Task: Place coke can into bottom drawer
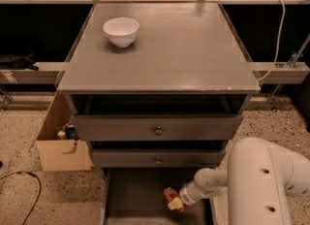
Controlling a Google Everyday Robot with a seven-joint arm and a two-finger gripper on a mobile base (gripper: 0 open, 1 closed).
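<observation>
Camera view: gripper (pixel 176 203) in drawer (pixel 131 195) releases tilted can (pixel 170 193).

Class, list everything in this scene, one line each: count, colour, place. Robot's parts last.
bowl: one, white, cabinet top, back left.
cabinet: one, grey, centre.
knobbed drawers: two, grey, under the top.
bottom drawer: one, grey, dark floor, pulled open, lowest.
coke can: one, red, over the bottom drawer's floor, at the gripper.
cardboard box: one, tan, floor left of cabinet.
arm: one, white, lower right.
gripper: one, pale, over the bottom drawer, at the can.
</observation>
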